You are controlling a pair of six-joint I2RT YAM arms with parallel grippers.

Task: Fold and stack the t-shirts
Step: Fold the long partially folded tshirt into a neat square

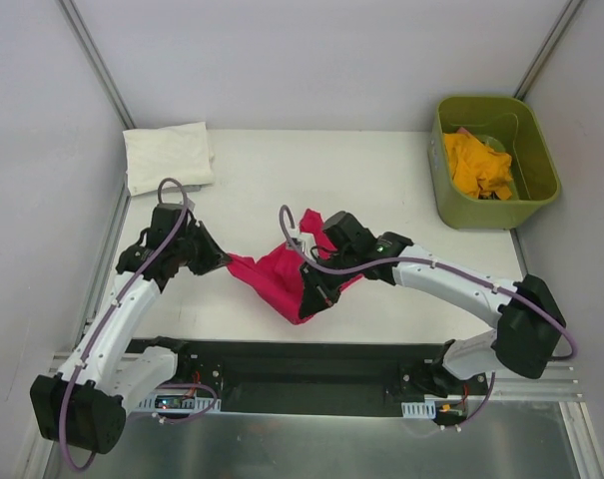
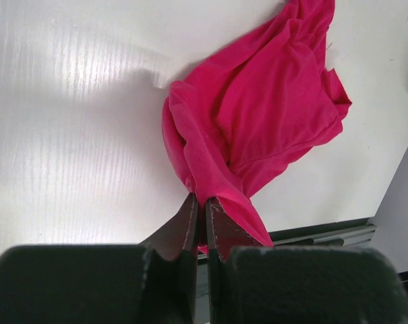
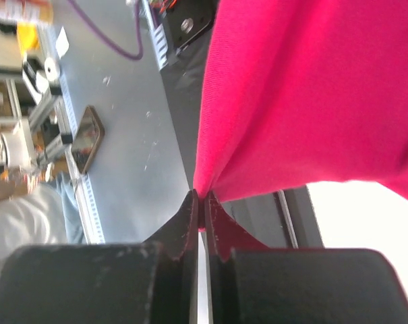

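A crumpled pink t-shirt (image 1: 279,278) hangs between my two grippers over the middle front of the white table (image 1: 381,180). My left gripper (image 1: 222,259) is shut on the shirt's left edge; in the left wrist view the cloth (image 2: 257,115) runs from the closed fingers (image 2: 202,202) out over the table. My right gripper (image 1: 309,299) is shut on the shirt's lower right part; in the right wrist view the pink cloth (image 3: 311,94) fills the upper right above the closed fingers (image 3: 202,197). A folded cream t-shirt (image 1: 168,155) lies at the table's far left corner.
A green bin (image 1: 493,160) with a yellow garment (image 1: 477,165) stands at the far right. Grey walls close in the left, back and right. The black mounting rail (image 1: 302,364) runs along the near edge.
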